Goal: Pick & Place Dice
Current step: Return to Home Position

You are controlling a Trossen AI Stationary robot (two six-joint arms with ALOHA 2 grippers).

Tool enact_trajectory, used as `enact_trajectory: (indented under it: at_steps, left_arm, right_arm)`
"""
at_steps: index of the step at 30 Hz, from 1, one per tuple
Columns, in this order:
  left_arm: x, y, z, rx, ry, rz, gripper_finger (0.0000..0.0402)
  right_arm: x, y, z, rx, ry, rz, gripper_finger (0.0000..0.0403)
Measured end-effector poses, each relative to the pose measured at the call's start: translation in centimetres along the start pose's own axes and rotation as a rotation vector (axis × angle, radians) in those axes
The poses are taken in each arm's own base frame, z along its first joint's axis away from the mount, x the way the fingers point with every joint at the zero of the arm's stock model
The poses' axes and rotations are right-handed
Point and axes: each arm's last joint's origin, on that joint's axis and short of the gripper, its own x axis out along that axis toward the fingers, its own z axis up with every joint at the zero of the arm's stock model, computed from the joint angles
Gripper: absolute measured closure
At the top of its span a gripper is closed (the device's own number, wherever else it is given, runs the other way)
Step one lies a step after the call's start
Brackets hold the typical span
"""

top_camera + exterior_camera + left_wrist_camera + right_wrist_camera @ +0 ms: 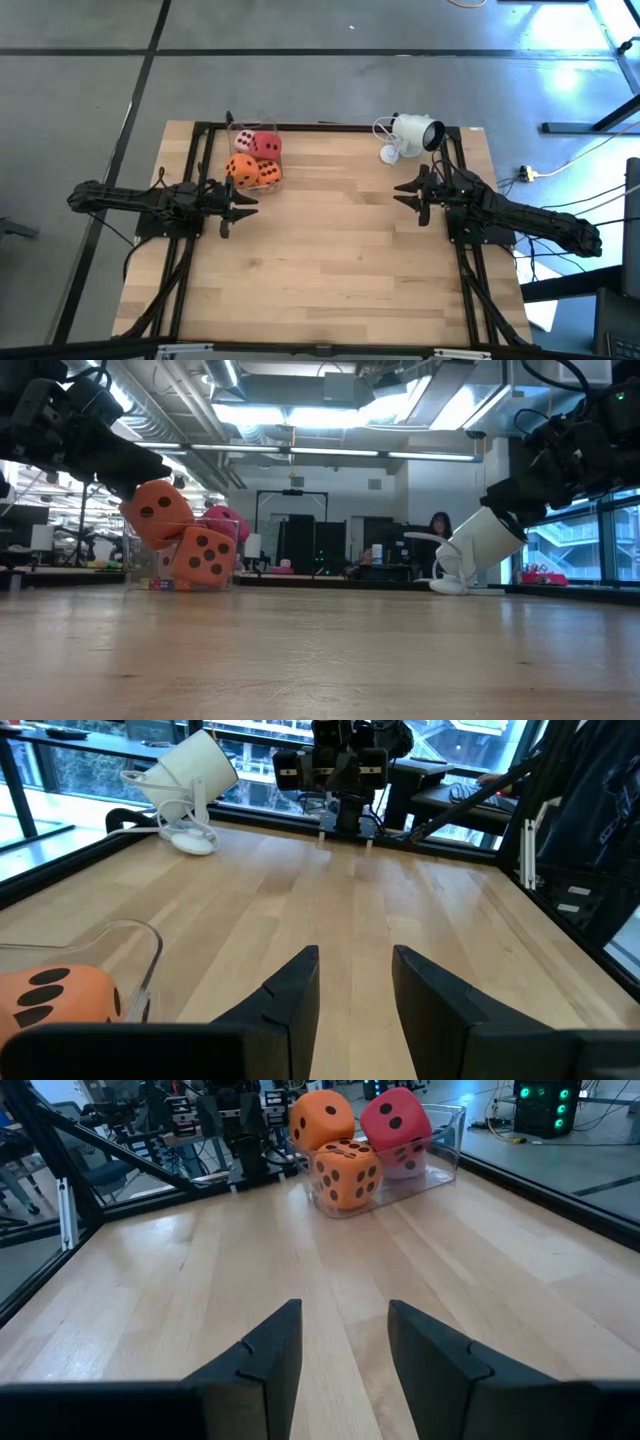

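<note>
Four dice are piled in a clear tub (232, 150) on the far left part of the table: pale pink (245, 138), red (268, 146) and two orange (241, 168) (269, 176). In the right wrist view one orange die (345, 1173) sits on the tub floor, the other orange (321, 1119) and the red (395, 1118) lie tilted on top, and the pink (408, 1162) is under the red. My left gripper (240, 208) (355, 970) is open just near of the tub. My right gripper (405, 196) (340, 1325) is open at the table's right, facing the tub.
A white camera-like device on a small stand (414, 134) (478, 546) sits at the far right part of the table, just beyond my right gripper. A black frame (200, 128) runs along the table edges. A person (440, 526) sits far off in the room. Bare wood lies between the arms.
</note>
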Motion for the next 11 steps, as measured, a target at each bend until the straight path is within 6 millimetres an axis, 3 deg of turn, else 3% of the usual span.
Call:
enact_trajectory:
  at_steps: [11]
  left_arm:
    - [0.0,0.0,0.0,0.0,0.0,0.0,0.0283]
  right_arm:
    - [0.0,0.0,0.0,0.0,0.0,0.0,0.0252]
